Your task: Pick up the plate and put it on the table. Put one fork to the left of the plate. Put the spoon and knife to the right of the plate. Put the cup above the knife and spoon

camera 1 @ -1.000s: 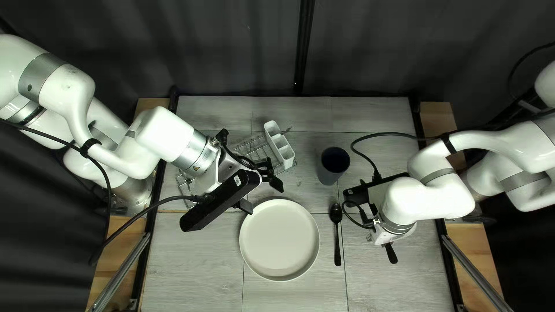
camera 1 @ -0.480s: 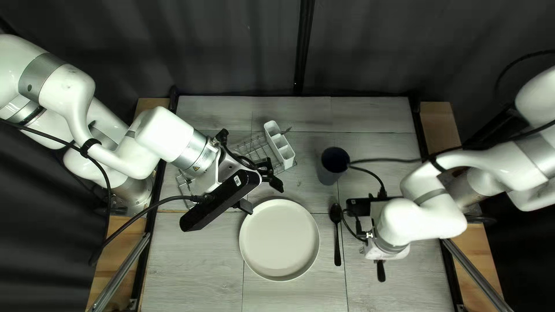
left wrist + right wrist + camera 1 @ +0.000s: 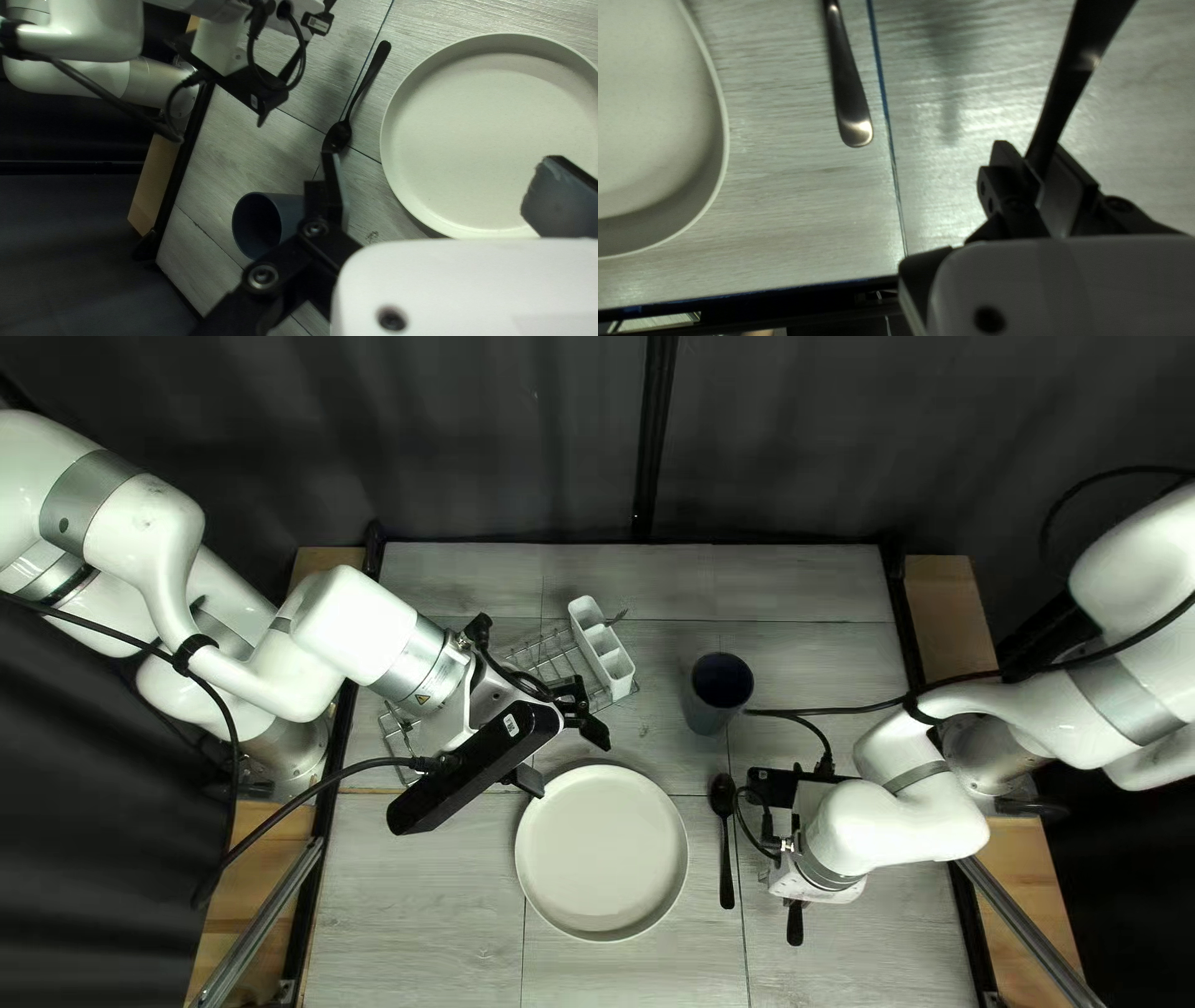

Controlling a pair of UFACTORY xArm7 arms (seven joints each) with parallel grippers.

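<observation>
Holding one dark utensil [image 3: 1064, 87], my right end effector [image 3: 803, 881] nears one spoon [image 3: 723, 797].

In the top left view, my right gripper [image 3: 797, 884] and the utensil [image 3: 794, 926] it grips have shifted toward the spoon [image 3: 727, 865] and the table's [image 3: 417, 909] near edge. The utensil's visible end, slanted earlier, now points almost straight at that edge. The cable [image 3: 847, 709] has swung down beside the cup [image 3: 707, 707].
</observation>
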